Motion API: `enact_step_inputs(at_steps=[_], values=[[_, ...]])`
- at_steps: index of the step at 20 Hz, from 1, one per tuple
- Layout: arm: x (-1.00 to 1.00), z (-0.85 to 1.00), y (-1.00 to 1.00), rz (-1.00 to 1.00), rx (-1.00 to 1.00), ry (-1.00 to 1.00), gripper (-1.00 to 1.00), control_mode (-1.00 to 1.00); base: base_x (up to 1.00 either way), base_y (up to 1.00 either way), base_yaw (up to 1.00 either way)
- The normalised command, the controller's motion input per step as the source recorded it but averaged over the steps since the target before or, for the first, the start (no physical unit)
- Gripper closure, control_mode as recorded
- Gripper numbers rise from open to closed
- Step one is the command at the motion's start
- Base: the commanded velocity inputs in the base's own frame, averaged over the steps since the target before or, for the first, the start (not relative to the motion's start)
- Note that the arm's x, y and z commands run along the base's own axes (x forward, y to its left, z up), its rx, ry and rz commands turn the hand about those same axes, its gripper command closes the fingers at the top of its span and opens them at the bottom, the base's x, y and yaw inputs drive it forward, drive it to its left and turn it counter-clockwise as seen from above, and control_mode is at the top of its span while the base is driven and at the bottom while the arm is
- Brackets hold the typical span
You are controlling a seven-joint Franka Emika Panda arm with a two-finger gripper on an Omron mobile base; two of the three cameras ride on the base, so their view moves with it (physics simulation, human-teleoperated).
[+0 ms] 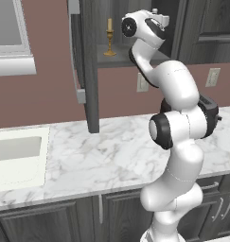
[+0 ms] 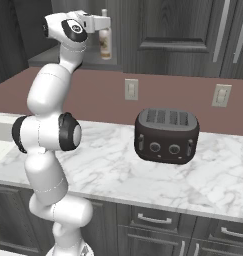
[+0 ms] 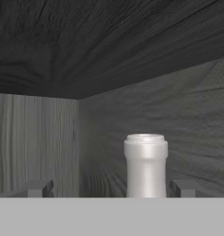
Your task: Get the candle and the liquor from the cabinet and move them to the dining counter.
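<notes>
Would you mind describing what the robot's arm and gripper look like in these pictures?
The arm is glossy white, built of rounded, bulbous segments joined by dark round joint caps with black rings. The gripper has a white hand body and two small, blocky dark grey finger tips. No cables are visible.

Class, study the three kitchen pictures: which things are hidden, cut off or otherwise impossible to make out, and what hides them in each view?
- Liquor, hand view: just its neck and cap show; the body is hidden behind the hand at the picture's bottom.
- Liquor, right base view: the hand covers part of it.
- Gripper, hand view: only the fingertips and part of the hand show.
- Toaster, left base view: mostly behind the arm.
- Sink, left base view: cut off by the left edge.
</notes>
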Motion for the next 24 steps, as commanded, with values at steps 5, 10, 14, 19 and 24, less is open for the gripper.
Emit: enact_step_inputs(at_steps=[5,10,14,19,24], values=[[0.0,0.0,0.0,0.0,0.0,0.0,-1.0,-1.0,0.0,0.0,0.0],[0.0,0.0,0.0,0.0,0.0,0.0,-1.0,-1.0,0.0,0.0,0.0],[0.0,0.0,0.0,0.0,0.0,0.0,1.0,-1.0,0.0,0.0,0.0],[0.0,0.0,0.0,0.0,0.0,0.0,1.0,-1.0,0.0,0.0,0.0],[0.0,0.0,0.0,0.0,0.0,0.0,1.0,-1.0,0.0,0.0,0.0]])
